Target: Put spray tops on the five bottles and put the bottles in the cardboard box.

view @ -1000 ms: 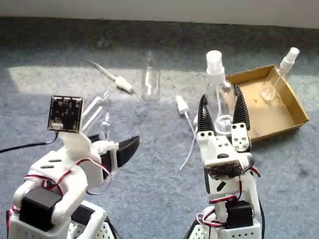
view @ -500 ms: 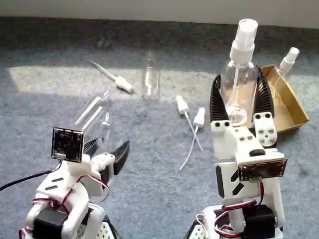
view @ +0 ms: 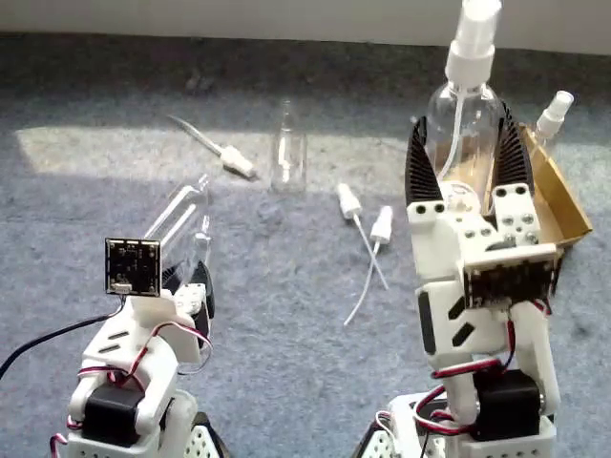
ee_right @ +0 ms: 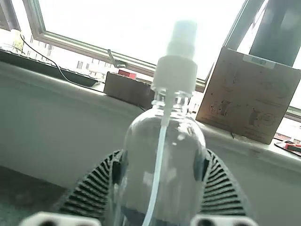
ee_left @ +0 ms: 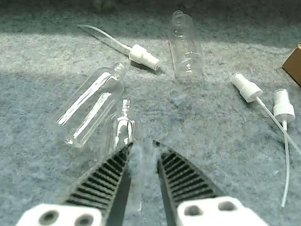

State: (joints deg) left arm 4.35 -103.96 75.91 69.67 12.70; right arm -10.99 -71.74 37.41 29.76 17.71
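My right gripper (view: 464,134) is shut on a clear bottle (view: 463,100) with a white spray top (view: 473,38), held upright high above the table by the cardboard box (view: 556,205). In the right wrist view the same bottle (ee_right: 162,141) stands between the fingers (ee_right: 89,193). My left gripper (ee_left: 142,145) is all but shut and holds nothing, just short of a small bare bottle (ee_left: 123,132) lying next to a larger one (ee_left: 89,106). A third bare bottle (view: 288,151) lies farther back. Three loose spray tops (ee_left: 143,54) (ee_left: 247,87) (ee_left: 283,106) lie on the carpet.
A capped bottle (view: 554,110) leans in the box behind the raised one. The grey carpet (view: 286,315) runs to a pale wall at the back. The two spray tops' long tubes (view: 368,272) cross between the arms.
The right arm has lifted the capped bottle still higher by the box. The left arm has drawn back and its fingers have closed in.
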